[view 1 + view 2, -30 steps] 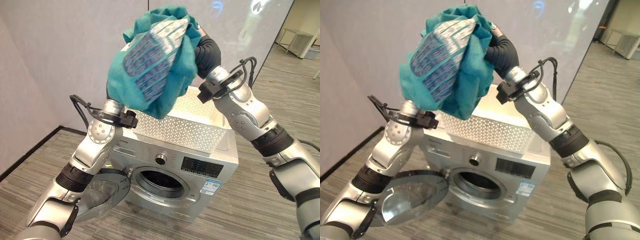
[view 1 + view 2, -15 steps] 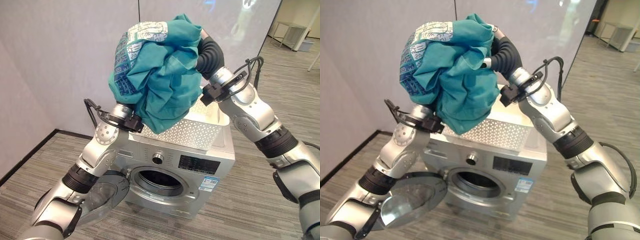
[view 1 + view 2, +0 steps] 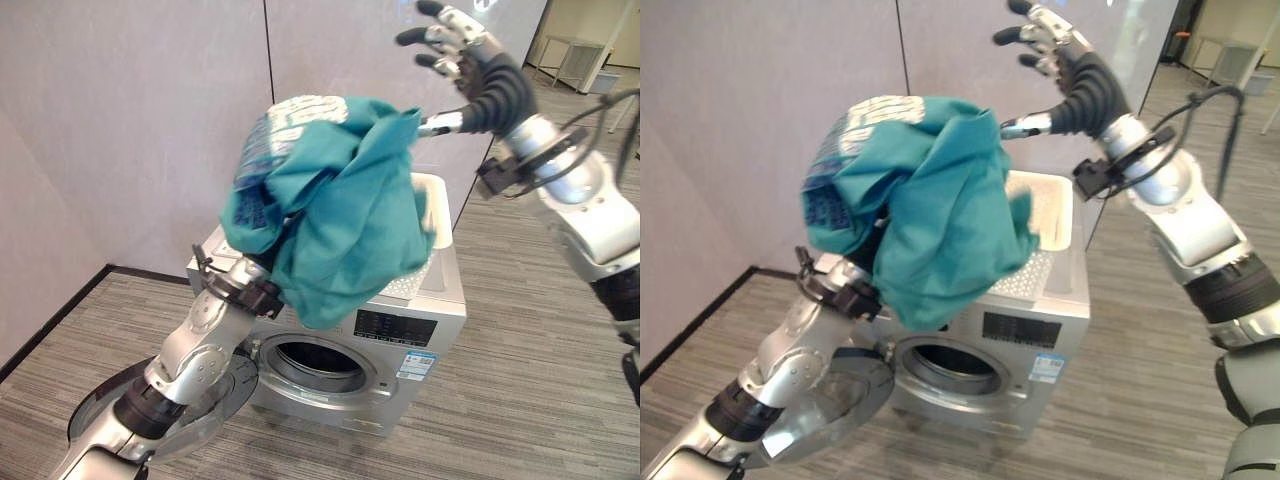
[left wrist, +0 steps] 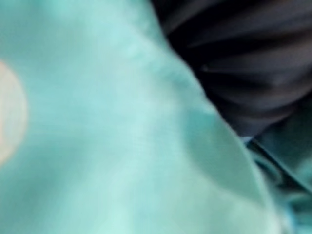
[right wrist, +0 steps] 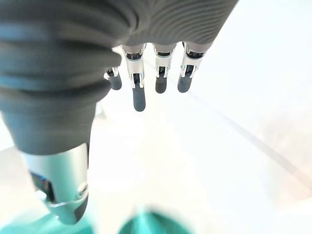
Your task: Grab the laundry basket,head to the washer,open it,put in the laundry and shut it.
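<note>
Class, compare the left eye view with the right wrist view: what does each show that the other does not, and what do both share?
Left eye view alone: the washer with its door open, the white laundry basket on top, and the left arm under the bundle. Right wrist view alone: the right hand from close behind, fingers straight, holding nothing. Both: the teal laundry and that raised hand.

Right hand (image 5: 73, 63), fingers (image 5: 139, 95) spread, above teal cloth (image 5: 151, 225).
</note>
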`<state>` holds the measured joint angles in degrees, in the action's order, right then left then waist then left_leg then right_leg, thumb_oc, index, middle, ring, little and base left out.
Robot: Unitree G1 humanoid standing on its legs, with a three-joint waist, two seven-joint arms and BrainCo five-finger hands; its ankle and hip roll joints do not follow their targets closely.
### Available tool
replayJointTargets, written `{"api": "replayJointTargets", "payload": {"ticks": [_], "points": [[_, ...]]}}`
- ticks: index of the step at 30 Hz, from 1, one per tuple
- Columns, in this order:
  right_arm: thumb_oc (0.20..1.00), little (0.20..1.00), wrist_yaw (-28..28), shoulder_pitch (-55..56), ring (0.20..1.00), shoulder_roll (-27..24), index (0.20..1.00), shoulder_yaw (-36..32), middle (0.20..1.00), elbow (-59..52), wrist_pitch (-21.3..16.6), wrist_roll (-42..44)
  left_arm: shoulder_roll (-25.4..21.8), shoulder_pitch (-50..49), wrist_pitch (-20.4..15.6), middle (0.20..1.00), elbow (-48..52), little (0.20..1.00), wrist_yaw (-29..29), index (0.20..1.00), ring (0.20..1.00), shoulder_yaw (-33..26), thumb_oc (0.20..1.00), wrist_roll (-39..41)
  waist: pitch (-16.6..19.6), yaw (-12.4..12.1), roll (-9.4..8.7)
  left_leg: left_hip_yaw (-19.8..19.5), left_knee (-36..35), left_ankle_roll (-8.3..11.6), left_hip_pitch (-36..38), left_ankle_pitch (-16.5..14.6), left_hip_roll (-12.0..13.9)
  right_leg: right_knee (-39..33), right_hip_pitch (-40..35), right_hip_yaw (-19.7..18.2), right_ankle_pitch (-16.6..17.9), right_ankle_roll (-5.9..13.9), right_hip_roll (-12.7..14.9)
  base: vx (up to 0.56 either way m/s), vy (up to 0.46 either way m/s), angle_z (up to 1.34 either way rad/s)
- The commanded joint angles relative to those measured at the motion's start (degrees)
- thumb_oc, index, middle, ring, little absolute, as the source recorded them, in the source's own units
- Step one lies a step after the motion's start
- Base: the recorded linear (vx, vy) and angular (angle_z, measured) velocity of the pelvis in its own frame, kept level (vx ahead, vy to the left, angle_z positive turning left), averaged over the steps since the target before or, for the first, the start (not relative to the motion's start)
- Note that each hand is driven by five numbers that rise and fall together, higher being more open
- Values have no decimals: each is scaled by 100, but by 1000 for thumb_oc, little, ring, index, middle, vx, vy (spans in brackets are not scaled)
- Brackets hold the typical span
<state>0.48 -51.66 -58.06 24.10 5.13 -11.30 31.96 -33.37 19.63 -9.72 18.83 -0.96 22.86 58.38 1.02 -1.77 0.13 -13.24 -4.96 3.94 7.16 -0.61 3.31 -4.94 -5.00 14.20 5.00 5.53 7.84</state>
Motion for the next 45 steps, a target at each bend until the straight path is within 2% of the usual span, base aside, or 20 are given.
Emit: {"api": "replayJointTargets", "payload": {"ticks": [1,2,6,8,10,11,14,15,17,22,24,25,27,30,33,35,36,38,41,45], "points": [[1000,1000,-344,-101,1000,-127,1000,-296,1000,283,-391,-276,-369,112,-300,200,381,200,202,200,200,-452,200,5,300,-30,-451,224,-4,-84,-80,-134,12,-6,-153,-418,-136,346,396,0,0,0],[1000,1000,-486,208,1000,-193,1000,-721,1000,286,-445,-396,-387,-110,-297,200,507,200,256,200,200,-591,200,-16,291,-18,-447,232,-4,-86,-75,-142,14,-6,-161,-418,-143,345,390,0,0,0],[1000,1000,-850,766,1000,-346,1000,-1509,1000,367,-537,-756,-334,-483,-283,200,673,200,378,200,200,-796,200,63,285,11,-436,228,-4,-97,-64,-163,18,-6,-172,-425,-151,349,390,0,0,0],[1000,1000,-1180,1207,1000,-430,1000,-2167,1000,434,-635,-1058,-259,-797,-228,200,760,200,514,200,200,-919,200,140,265,51,-426,226,-4,-106,-65,-179,21,-6,-156,-432,-159,350,384,0,0,0],[1000,1000,-1622,1702,1000,-488,1000,-2892,1000,719,-730,-1238,-220,-1106,-196,200,829,200,669,200,200,-1016,200,254,243,72,-434,223,-4,-113,-77,-193,22,-6,-142,-449,-166,355,381,0,0,0],[1000,1000,-1621,1714,1000,-487,1000,-2903,1000,714,-729,-1239,-222,-1104,-196,200,829,200,669,200,200,-1011,200,254,244,68,-437,224,-4,-113,-78,-193,22,-6,-141,-450,-166,356,382,0,0,0],[1000,1000,-2179,2445,1000,-446,1000,-3842,1000,1364,-732,-1250,-183,-1711,-74,200,951,200,841,200,200,-1164,200,429,163,121,-410,220,-4,-124,-106,-207,18,-3,-87,-462,-164,357,368,0,0,0],[1000,1000,-2177,2492,1000,-438,1000,-3879,1000,1354,-738,-1249,-195,-1717,-71,200,961,200,840,200,200,-1150,200,431,171,107,-423,221,-4,-123,-105,-208,19,-5,-87,-463,-165,356,368,0,0,0],[1000,1000,-2315,3044,1000,-404,1000,-4399,1000,2244,-669,-1085,-226,-2268,25,200,1058,200,1006,200,200,-1287,200,492,79,127,-412,227,-4,-130,-121,-205,20,-2,-58,-476,-161,362,362,0,0,0],[1000,1000,-2078,3966,1000,-60,1000,-4833,1000,3716,-533,-726,-347,-3202,206,200,1181,200,1291,200,200,-1463,200,601,-127,75,-405,254,29,-133,-177,-194,11,17,19,-510,-147,374,350,-4,-7,-6],[1000,1000,-2015,4203,1000,182,1000,-4864,1000,4086,-499,-696,-356,-3539,244,200,1199,200,1354,200,200,-1593,200,665,-229,39,-386,267,78,-143,-200,-204,3,43,61,-520,-152,370,343,3,-12,-4],[1000,1000,-1927,4410,1000,496,1000,-4943,1000,4304,-507,-565,-340,-3791,291,200,1147,200,1408,200,200,-1709,200,723,-353,9,-371,263,232,-153,-280,-264,-26,100,110,-533,-178,357,347,1,-18,-5],[1000,1000,-1877,4496,1000,757,1000,-4814,1000,4626,-466,-590,-309,-3958,310,200,1040,200,1444,200,200,-1683,200,728,-535,-39,-400,294,656,-177,-487,-413,-84,292,242,-565,-241,337,373,-83,-26,-5],[1000,1000,-1620,4385,1000,1462,1000,-4254,1000,5043,-409,-467,-381,-3753,198,200,903,200,1481,200,200,-1462,200,840,-1402,-92,-369,302,1973,-172,-1450,-797,-188,1660,1328,-675,-656,259,257,-356,2,-11],[1000,1000,-1398,4521,1000,1704,1000,-3983,1000,4934,-365,-534,-328,-3666,130,200,828,200,1471,200,200,-1435,200,771,-1520,-71,-354,318,2508,-186,-1879,-1005,-203,2137,1739,-704,-809,249,256,-155,26,23],[1000,1000,-1207,4822,1000,2105,1000,-3674,1000,4320,-353,-675,-224,-3526,38,200,738,200,1332,200,200,-1355,200,703,-1785,10,-344,353,3155,-90,-2480,-1174,-144,2752,2300,-698,-982,245,322,-186,10,-5],[1000,1000,-1128,4879,1000,2159,1000,-3603,1000,4396,-359,-639,-120,-3457,23,200,635,200,1275,200,200,-1278,200,688,-1855,8,-336,347,3485,-55,-2758,-1323,-88,3071,2615,-671,-1100,216,341,-134,3,-14],[1000,1000,-1056,4660,1000,2225,1000,-3166,1000,4366,-306,-761,-83,-3292,-25,200,568,200,1133,200,200,-1075,200,592,-2033,-36,-310,352,4134,-92,-3271,-1578,-19,3667,3216,-786,-1305,159,314,-142,20,0],[1000,1000,-1075,4652,1000,2222,1000,-2953,1000,4096,-311,-848,6,-3074,-60,200,330,200,964,200,200,-847,200,396,-2317,-19,-275,375,4864,-159,-3880,-1860,-15,4265,3853,-830,-1488,131,261,-134,35,-25],[1000,1000,-1198,4564,1000,2217,1000,-2849,1000,4085,-299,-873,107,-2836,-112,200,-19,200,780,200,200,-657,200,289,-2427,21,-258,382,5439,-188,-4580,-2021,-65,4666,4517,-827,-1582,126,233,-82,32,-10]]}}
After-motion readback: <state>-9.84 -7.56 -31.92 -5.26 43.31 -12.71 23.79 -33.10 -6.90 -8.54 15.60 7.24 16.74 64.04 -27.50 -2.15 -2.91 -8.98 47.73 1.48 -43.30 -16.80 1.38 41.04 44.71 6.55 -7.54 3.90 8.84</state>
